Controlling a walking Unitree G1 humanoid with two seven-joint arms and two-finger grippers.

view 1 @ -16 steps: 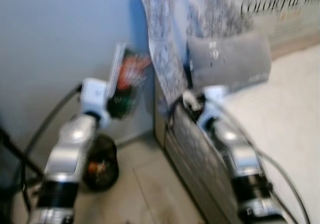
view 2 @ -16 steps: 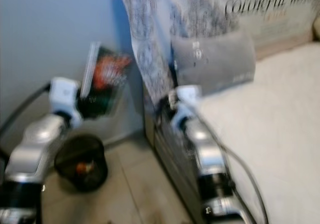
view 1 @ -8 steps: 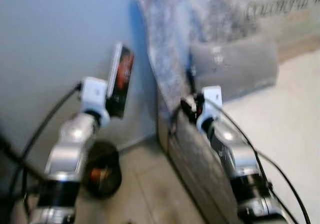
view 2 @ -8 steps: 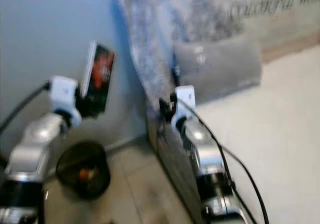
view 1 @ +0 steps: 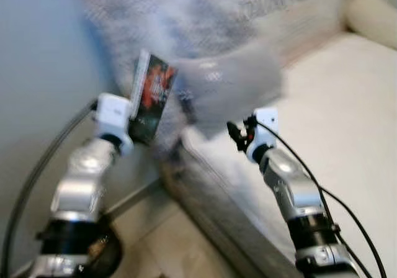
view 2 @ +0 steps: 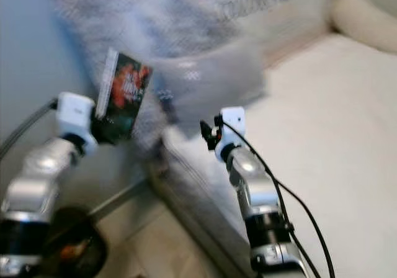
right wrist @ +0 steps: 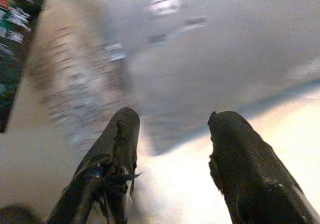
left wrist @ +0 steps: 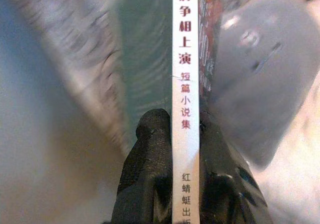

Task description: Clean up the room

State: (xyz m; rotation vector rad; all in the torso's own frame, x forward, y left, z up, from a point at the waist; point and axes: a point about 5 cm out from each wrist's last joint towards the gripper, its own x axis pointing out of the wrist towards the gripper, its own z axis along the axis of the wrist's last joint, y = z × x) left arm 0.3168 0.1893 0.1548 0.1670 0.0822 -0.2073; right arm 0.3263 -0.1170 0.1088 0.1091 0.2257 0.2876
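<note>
My left gripper (view 1: 138, 126) is shut on a thin paperback book (view 1: 151, 94) with a dark red-and-green cover and a white spine. It holds the book upright in the air, left of the bed's corner. In the left wrist view both fingers (left wrist: 150, 154) clamp the white spine of the book (left wrist: 185, 74), which carries printed characters. My right gripper (view 1: 236, 134) hovers open over the bed's near edge, and its two fingers (right wrist: 117, 144) stand apart with nothing between them. A grey pillow (view 1: 226, 82) lies on the bed just beyond both grippers.
A pale mattress (view 1: 347, 116) stretches to the right. A patterned grey blanket (view 1: 155, 23) hangs behind the pillow. The bed's side rail (view 1: 211, 210) runs diagonally toward the bottom. A black wire bin (view 2: 77, 253) stands on the floor at the lower left, beside the blue-grey wall (view 1: 37, 54).
The whole picture has shifted left and is blurred, so the camera has turned toward the bed. The book stays in the left gripper, now in front of the blanket and pillow.
</note>
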